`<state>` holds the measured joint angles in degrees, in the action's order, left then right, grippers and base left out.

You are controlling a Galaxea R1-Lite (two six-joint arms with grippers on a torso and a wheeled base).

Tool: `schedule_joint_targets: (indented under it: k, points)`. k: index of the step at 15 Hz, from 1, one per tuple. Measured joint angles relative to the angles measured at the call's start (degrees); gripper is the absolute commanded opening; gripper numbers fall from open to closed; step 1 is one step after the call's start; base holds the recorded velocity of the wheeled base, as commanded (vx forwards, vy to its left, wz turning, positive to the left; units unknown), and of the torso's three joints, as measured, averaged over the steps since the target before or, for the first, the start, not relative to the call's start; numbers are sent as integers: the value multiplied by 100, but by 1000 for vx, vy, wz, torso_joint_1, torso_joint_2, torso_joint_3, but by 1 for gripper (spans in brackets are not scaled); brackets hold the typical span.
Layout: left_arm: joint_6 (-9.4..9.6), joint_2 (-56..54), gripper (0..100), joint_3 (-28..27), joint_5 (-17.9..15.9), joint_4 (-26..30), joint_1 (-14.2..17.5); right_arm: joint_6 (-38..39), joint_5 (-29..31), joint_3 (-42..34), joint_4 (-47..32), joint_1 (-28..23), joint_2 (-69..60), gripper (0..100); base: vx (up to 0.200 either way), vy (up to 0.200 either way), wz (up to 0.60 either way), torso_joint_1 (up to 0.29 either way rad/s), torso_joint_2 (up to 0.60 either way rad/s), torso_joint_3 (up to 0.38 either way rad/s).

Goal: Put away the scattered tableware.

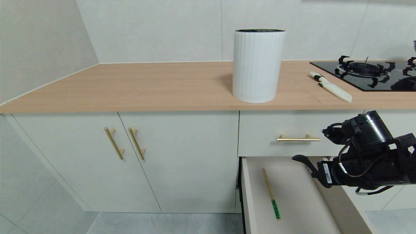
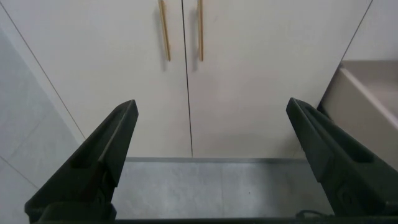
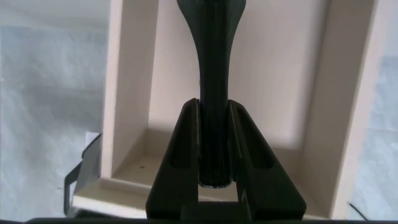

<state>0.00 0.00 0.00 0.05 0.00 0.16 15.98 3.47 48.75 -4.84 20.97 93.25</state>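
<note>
Step in hand, as I am reading it: stowing one piece in the open drawer (image 1: 245, 191), which is sitting at the lower right of the head frame, under the surface (image 1: 146, 84). The right tool (image 1: 318, 173) is hanging at the right edge of that frame, wrist pointing steeply downward, jaws clamping a black utensil (image 1: 300, 159) whose free end is pointing toward frame centre above the drawer's floor. In the right wrist view the tool (image 3: 214, 124) is gripping the utensil (image 3: 211, 37) squarely over the drawer's pale inside (image 3: 127, 93). Already lying in the drawer: one chopstick (image 1: 270, 194) with a green end, near the left wall. Waiting on the surface, right of centre: a pale-handled knife (image 1: 331, 87), between the white ribbed holder (image 1: 258, 65) and the hob (image 1: 367, 73). Next move, I am judging, is calling for lowering the utensil close to the floor beside the chopstick, then releasing. The left tool (image 2: 211, 109) is standing wide open and carrying nothing, facing the cabinet doors (image 2: 186, 81).
</note>
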Motion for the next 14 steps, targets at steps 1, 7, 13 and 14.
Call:
schedule_joint_targets:
  k: [1,7,13,14]
  points:
    - [0,0,100,0,2,0,0,0,-2,0,2,0,6,0,0,0,0,-129,447,310]
    - [0,0,100,0,2,0,2,2,5,-7,2,0,44,0,0,0,0,-73,308,226]
    - [0,0,100,0,2,0,0,2,11,-5,117,2,154,0,0,0,0,-3,15,17]
    - [0,0,100,0,2,0,0,2,57,-5,250,0,256,0,0,0,0,0,0,0]
